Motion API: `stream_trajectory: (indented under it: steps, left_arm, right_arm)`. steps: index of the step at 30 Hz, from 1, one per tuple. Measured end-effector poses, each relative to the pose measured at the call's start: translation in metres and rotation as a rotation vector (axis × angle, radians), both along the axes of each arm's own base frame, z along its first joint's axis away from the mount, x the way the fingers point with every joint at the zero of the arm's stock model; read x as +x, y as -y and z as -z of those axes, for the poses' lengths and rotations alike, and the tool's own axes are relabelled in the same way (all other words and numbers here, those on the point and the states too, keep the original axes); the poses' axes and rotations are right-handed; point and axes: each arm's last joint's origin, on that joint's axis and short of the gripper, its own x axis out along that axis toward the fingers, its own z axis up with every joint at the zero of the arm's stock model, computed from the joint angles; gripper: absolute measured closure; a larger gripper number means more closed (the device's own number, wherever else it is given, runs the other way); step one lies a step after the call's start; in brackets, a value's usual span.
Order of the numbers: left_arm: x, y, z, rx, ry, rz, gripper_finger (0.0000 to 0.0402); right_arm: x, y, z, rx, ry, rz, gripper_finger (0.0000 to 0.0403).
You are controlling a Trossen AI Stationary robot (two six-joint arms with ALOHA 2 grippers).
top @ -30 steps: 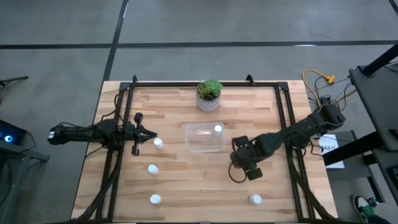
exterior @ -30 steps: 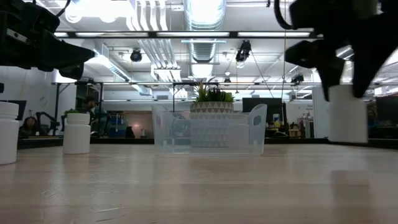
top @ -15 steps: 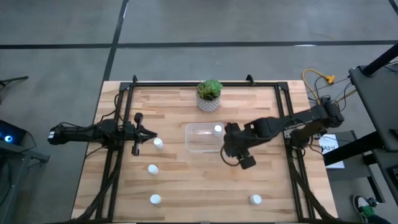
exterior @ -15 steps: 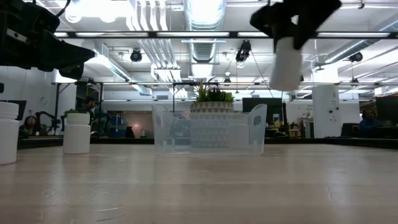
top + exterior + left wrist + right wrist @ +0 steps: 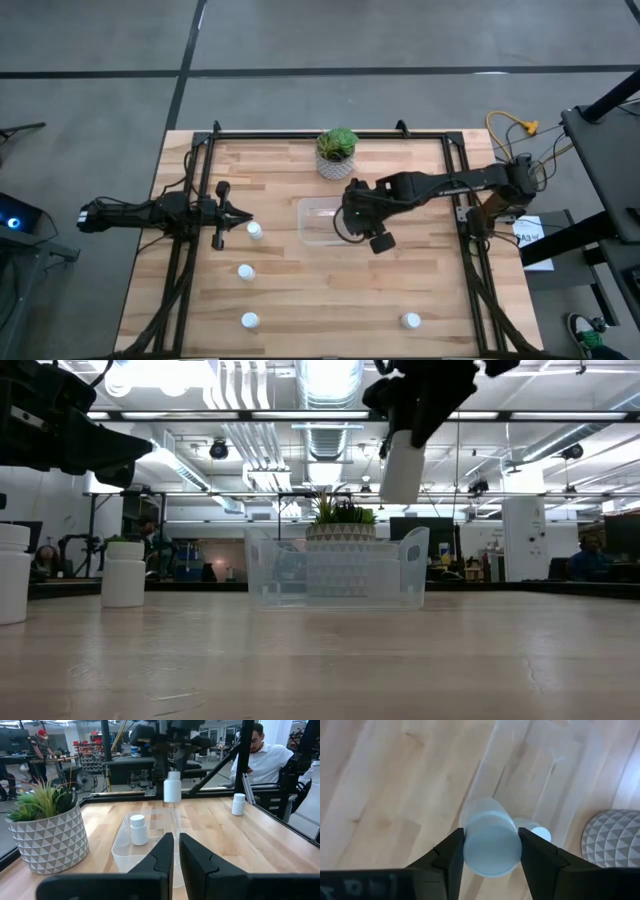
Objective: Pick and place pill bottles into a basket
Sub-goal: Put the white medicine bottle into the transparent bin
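White pill bottles (image 5: 254, 230), seemingly six; one basket (image 5: 310, 236)

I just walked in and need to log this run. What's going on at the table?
The right gripper holds a pill bottle in the air above the clear basket, which already has one bottle standing in it. Four more bottles stand on the table. The left gripper waits at the left side, its fingers shut and holding nothing.
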Motion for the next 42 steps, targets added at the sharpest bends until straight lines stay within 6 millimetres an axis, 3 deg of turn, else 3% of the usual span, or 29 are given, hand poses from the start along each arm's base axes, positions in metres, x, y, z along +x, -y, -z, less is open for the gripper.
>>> stream_trajectory:
  steps: [13, 24, 42]
  left_arm:
    - [0.0, 0.0, 0.0, 0.0, 0.0, 0.0, 0.0389]
    - [0.0, 0.0, 0.0, 0.0, 0.0, 0.0, 0.0389]
    - [0.0, 0.0, 0.0, 0.0, 0.0, 0.0, 0.0389]
  right_arm:
    - [0.016, 0.012, 0.022, -0.021, -0.039, -0.014, 0.0254]
    - [0.034, 0.019, 0.055, -0.04, -0.122, -0.022, 0.0254]
    - [0.034, 0.021, 0.065, -0.044, -0.148, -0.032, 0.0254]
